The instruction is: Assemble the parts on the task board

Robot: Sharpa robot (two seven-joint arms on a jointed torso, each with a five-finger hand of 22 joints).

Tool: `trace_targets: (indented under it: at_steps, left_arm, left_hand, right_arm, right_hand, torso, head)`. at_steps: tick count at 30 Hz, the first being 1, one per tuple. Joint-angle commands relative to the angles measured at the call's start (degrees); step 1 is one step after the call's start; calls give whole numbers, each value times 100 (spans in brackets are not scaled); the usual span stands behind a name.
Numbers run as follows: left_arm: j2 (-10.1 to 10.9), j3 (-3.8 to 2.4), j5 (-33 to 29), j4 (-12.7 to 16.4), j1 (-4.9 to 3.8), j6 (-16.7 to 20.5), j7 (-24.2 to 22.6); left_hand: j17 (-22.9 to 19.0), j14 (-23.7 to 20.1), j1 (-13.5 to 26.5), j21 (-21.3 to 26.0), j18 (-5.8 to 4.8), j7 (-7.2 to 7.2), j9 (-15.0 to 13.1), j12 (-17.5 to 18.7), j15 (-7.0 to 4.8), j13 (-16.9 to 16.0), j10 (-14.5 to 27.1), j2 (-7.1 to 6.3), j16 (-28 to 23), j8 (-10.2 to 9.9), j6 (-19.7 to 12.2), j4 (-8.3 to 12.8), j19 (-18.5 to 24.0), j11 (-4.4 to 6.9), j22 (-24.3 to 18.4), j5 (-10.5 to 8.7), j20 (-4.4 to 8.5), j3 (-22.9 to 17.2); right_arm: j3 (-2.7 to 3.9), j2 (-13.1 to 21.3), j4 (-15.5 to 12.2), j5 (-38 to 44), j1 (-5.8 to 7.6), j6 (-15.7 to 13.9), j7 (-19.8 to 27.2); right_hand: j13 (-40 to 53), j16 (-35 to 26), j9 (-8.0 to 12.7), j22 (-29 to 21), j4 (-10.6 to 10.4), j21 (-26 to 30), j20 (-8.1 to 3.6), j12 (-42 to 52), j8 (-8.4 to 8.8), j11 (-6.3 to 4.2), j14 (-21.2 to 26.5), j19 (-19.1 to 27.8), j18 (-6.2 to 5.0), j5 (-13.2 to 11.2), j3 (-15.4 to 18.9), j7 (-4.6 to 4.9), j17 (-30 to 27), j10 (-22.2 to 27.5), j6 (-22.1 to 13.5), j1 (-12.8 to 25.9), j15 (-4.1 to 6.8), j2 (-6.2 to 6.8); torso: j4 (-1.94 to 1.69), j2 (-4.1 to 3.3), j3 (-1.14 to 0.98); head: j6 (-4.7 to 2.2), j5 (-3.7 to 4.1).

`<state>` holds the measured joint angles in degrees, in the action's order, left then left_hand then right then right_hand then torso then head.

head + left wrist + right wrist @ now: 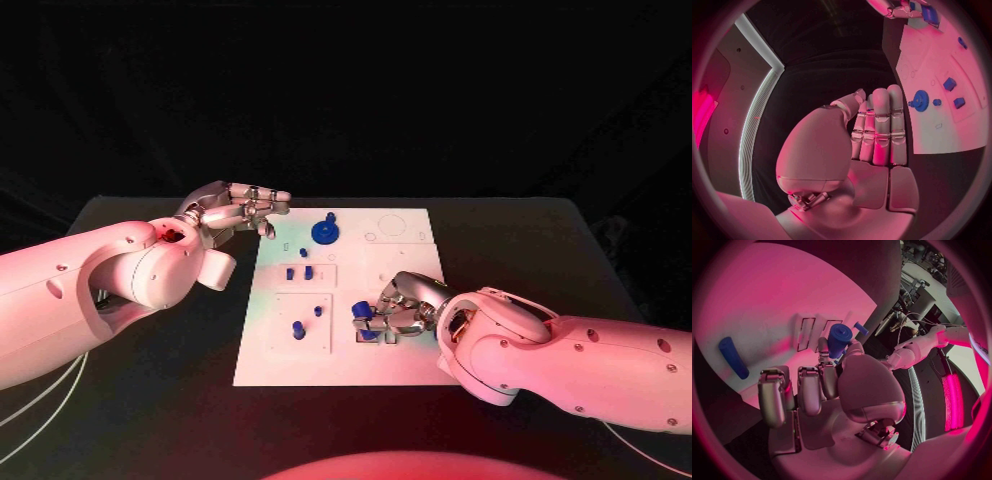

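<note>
matt white task board (378, 355), glossy metallic right hand (400, 310)

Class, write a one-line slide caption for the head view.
Right hand grips a blue part over the white board; left hand hovers empty at the board's far corner.

White task board (397, 290) carries blue parts (326, 233); silver hands, white arms, black table (548, 240).

- A black tabletop (173, 400) is spreading across the near and middle ground, its far edge running straight from left to right.
- Black drapery (375, 90) is hanging behind it, filling the far side.
- Reddish-pink light is falling across the scene.
- A bright strip of light (751, 135) is glowing beside a pale wall panel.
</note>
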<state>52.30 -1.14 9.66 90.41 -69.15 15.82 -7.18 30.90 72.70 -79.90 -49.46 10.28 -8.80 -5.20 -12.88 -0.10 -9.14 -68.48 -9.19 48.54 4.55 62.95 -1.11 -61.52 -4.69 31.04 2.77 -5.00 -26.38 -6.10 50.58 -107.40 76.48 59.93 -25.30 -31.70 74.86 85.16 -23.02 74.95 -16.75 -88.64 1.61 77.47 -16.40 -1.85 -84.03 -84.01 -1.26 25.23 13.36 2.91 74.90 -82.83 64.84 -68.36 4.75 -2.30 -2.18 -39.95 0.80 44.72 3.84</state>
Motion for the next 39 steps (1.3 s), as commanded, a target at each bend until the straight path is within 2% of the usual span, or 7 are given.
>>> trace_targets:
  at_steps: [1,8,18,25,30,39]
  left_arm:
    - [-4,-4,-36,15,-6,-119,-32]
    - [-2,-3,-36,12,-6,-126,-31]
    - [-3,-3,-36,11,-6,-132,-31]
    - [-4,-3,-36,11,-6,-131,-29]
    - [0,-3,-36,11,-6,-126,-28]
    - [3,-3,-36,11,-6,-128,-26]
  left_hand:
    - [-7,-43,-1,16,29,-9,7,-22,17,-6,38,39,10,-21,1,-1,-6,20,-8,16,-27,22]
    - [-7,-43,-1,16,29,-9,7,-22,17,-6,38,39,10,-21,1,-1,-6,20,-8,16,-27,22]
    - [-7,-43,-1,16,29,-9,7,-22,17,-6,38,39,10,-21,1,-1,-6,20,-8,16,-27,22]
    - [-7,-43,-1,16,29,-9,7,-22,17,-6,38,39,10,-21,1,-1,-6,20,-8,16,-27,22]
    - [-7,-43,-1,16,29,-9,7,-22,17,-6,38,39,10,-21,1,-1,-6,20,-8,16,-27,22]
    - [-11,-50,-2,24,29,-6,10,-23,17,-7,46,42,10,-21,-1,2,-4,21,-13,17,-28,27]
  right_arm:
    - [-10,23,-23,184,-14,80,-35]
    - [-10,92,-104,284,-21,51,-58]
    - [-10,113,-124,346,-26,34,-87]
    - [-10,103,-100,374,-27,25,-94]
    - [-10,109,-80,436,-27,60,-127]
    - [-10,121,-95,539,-26,49,-152]
  right_hand:
    - [247,40,-24,1479,12,-45,-33,39,-33,2,-423,-566,106,4,42,-75,616,-40,107,28,45,-28]
    - [324,62,-65,1490,26,-85,-46,98,-69,-17,-431,-581,115,109,39,-96,658,-84,119,-40,61,-54]
    - [347,73,-85,1496,7,-104,-52,113,-87,-22,-435,-587,119,105,68,-100,679,-99,128,-2,66,-63]
    - [360,73,-140,1495,1,-101,-60,94,-119,-23,-433,-586,118,-128,195,-102,679,-103,109,198,70,-99]
    - [367,73,-195,1493,1,-96,-59,67,-149,-20,-431,-584,117,-502,341,-98,679,-101,89,437,67,-137]
    - [393,76,-246,1495,-3,-101,-57,59,-179,-18,-432,-586,118,-696,468,-98,687,-111,75,661,66,-148]
  torso:
    - [-6,2,-2]
    - [-8,0,-1]
    - [-27,-4,6]
    - [-36,-4,10]
    - [-31,-2,12]
    - [-41,-6,6]
  head:
    - [2,5]
    - [-5,17]
    - [-23,41]
    - [-30,53]
    - [-29,53]
    - [-34,64]
